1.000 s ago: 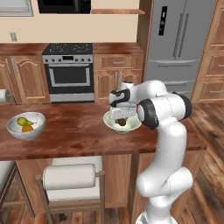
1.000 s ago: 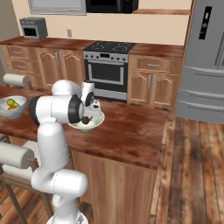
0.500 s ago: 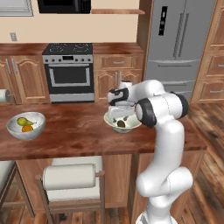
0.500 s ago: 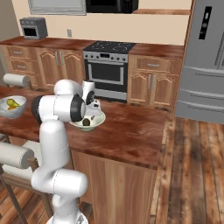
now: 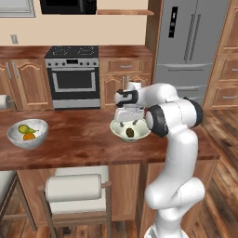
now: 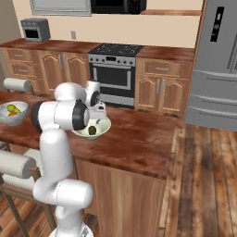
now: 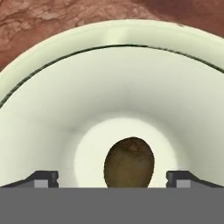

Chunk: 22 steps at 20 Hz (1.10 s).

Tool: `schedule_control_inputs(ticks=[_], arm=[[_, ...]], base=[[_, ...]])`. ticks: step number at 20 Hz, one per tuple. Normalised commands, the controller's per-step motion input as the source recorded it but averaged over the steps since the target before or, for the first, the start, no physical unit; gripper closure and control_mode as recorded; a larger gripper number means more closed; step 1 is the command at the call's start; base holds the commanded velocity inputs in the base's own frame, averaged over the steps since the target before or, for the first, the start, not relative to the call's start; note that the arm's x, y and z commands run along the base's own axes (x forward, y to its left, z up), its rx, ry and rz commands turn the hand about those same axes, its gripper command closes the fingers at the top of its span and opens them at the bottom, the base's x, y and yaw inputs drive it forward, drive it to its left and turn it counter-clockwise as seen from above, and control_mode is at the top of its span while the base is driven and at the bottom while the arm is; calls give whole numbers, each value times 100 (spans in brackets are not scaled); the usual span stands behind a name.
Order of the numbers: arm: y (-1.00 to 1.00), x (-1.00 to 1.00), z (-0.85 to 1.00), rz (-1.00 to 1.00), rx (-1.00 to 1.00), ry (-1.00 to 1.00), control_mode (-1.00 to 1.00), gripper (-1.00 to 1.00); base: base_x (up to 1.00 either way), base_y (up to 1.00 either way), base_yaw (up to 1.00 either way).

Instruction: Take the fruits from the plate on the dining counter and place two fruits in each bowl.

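Glossy white arm [image 5: 179, 153] built of fat rounded segments, bulging at the joints. Dark grey to black rings at the joints, widest on the big round elbow housing [image 5: 158, 122], again as a dark disc in the right base view [image 6: 79, 115]. Smaller black band near the wrist [image 5: 122, 97]. Pale grey, boxy hand block [image 5: 128, 113] below the wrist. Thick white column swelling into a rounded shoulder above the base [image 6: 65, 192]. Two small dark fingers [image 7: 43, 179], blocky, flat-topped with lighter grey inner faces, set wide apart in the hand view.
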Motion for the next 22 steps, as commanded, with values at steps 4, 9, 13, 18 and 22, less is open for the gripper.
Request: schedule_control_inputs(ticks=[4,9,13,18,22], arm=[[0,-77,74,0,3,-7,-100,-100],[-9,-100,77,0,2,-12,-100,-100],[-24,-100,60,0,0,-18,-100,-100],[-47,-100,50,0,0,-19,-100,-100],[-31,-100,48,0,0,-19,-100,-100]], base=[[0,0,0],[0,0,0],[0,0,0],[0,0,0],[0,0,0]])
